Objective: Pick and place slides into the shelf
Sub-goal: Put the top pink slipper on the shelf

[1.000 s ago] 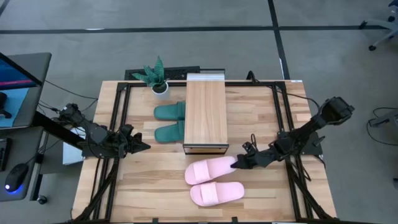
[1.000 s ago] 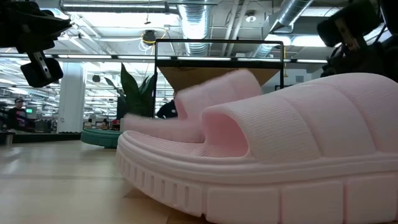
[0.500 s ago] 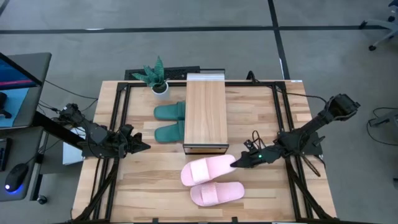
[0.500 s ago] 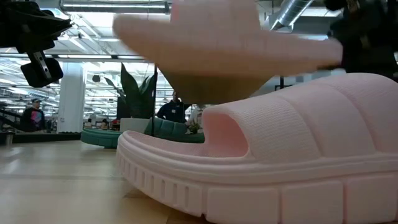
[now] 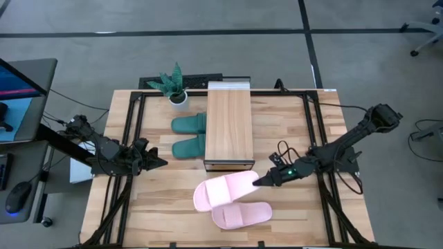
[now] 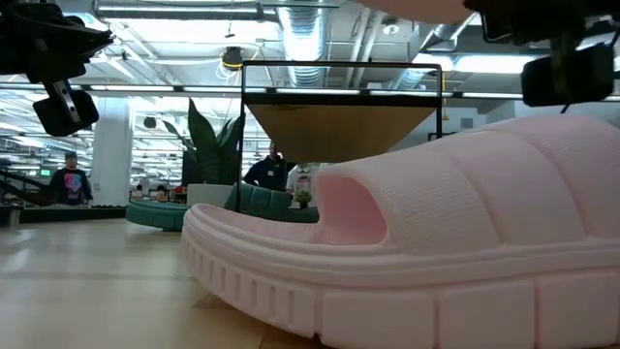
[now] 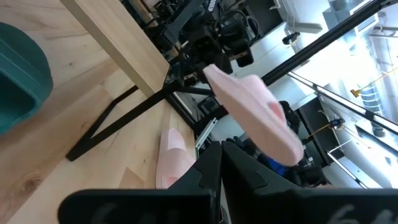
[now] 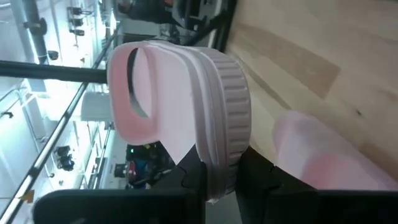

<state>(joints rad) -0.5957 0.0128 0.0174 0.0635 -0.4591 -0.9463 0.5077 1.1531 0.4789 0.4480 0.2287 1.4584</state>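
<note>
A: High view first: where does the task stand?

B: The right gripper (image 5: 266, 181) is clamped on the heel of one pink slide (image 5: 221, 191), held clear of the table in front of the shelf (image 5: 228, 124). Its partner (image 5: 240, 215) lies flat just beside it. The green pair (image 5: 188, 135) sits left of the shelf.

A: And the left gripper (image 5: 158, 163)?

B: It waits at the table's left edge; its fingers look closed together on nothing.

A: Next move?

B: Probably carrying the lifted slide to the shelf, kept level, clearing the dark frame.
</note>
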